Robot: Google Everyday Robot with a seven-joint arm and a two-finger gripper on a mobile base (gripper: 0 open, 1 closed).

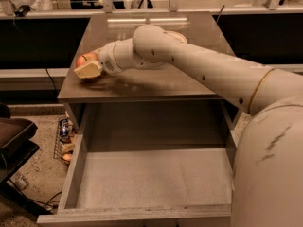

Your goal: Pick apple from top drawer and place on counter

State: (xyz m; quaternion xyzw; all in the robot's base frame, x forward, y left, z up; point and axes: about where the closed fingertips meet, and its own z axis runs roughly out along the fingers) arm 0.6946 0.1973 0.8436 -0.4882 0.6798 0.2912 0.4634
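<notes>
The apple [84, 58], red-orange, sits between the beige fingers [88, 71] of my gripper [87, 66] at the left edge of the brown-grey counter [199, 82]. It is just above or touching the counter surface; I cannot tell which. The gripper is opening around the apple, and the fingers hide its lower part. My white arm reaches in from the right, across the counter. The top drawer [75, 174] is pulled open below the counter, and its grey floor shows nothing on it.
A pale rim [177, 35], perhaps a bowl, shows behind my arm on the counter. A pale ledge with metal rails [142, 11] runs behind. A dark chair [14, 141] and clutter on the floor [64, 136] lie to the left.
</notes>
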